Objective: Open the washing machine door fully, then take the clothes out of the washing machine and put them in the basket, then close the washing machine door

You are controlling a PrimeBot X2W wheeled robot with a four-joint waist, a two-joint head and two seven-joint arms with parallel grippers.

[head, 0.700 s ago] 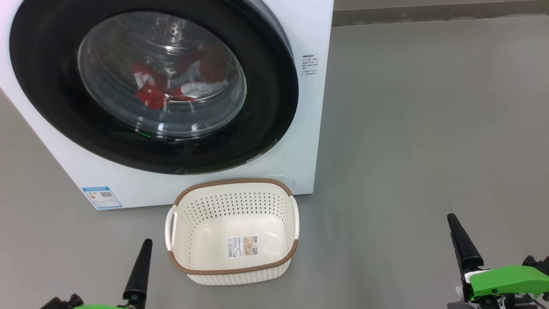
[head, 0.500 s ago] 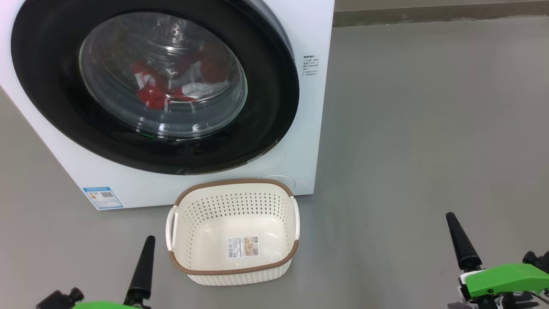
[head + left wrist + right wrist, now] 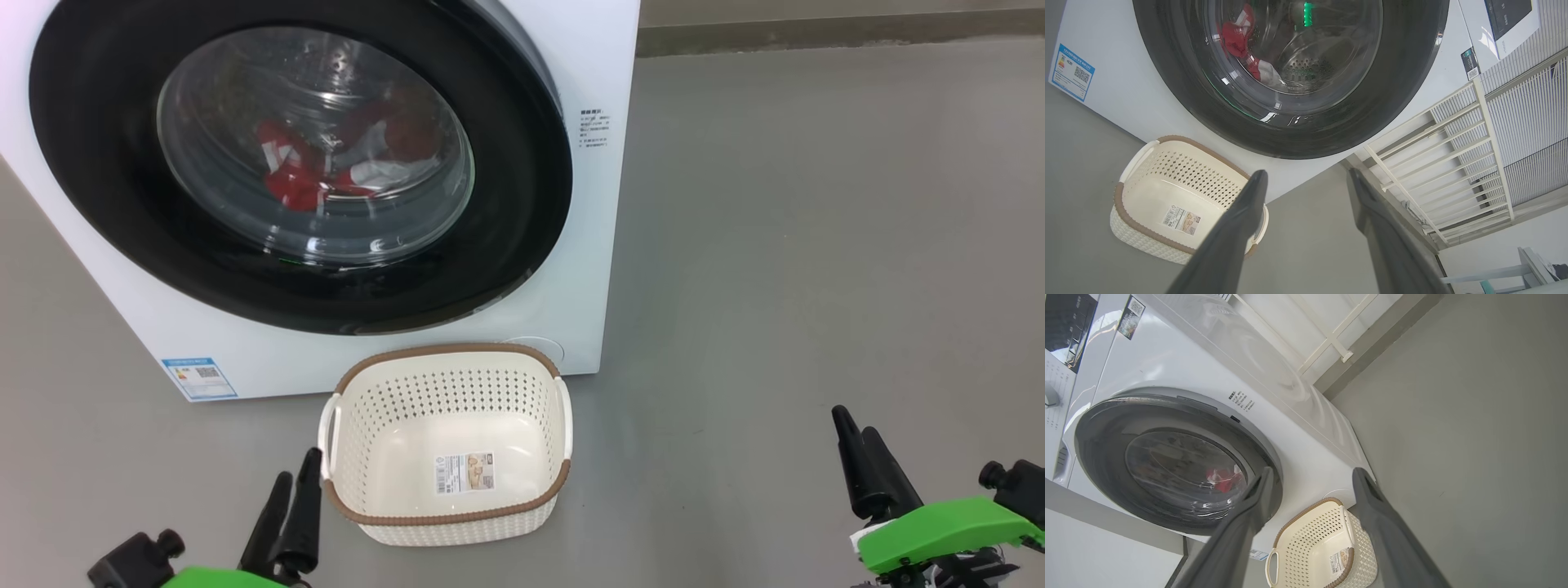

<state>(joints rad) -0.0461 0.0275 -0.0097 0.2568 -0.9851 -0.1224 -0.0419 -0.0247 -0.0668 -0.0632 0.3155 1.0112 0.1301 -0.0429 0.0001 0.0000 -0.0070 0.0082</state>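
The washing machine (image 3: 589, 65) stands at the upper left, a big white box with a small blue label (image 3: 198, 377). Its door (image 3: 510, 204), round with a wide black rim, stands slightly ajar. The red and white clothes (image 3: 294, 186) show through the glass, low in the drum. In front of the machine the cream basket (image 3: 445, 349) sits on the floor, with nothing in it but its sticker. My left gripper (image 3: 298, 463) is open, just left of the basket. My right gripper (image 3: 852, 420) is open too, well off to the right over the floor.
Grey floor (image 3: 816, 245) stretches right of the machine. A dark skirting strip (image 3: 816, 28) runs along the back. In the left wrist view a white slatted railing (image 3: 1453, 143) stands beside the machine.
Both wrists have turned, so two fingers of each gripper show where one showed before. The left gripper has otherwise barely moved. The camera has shifted slightly.
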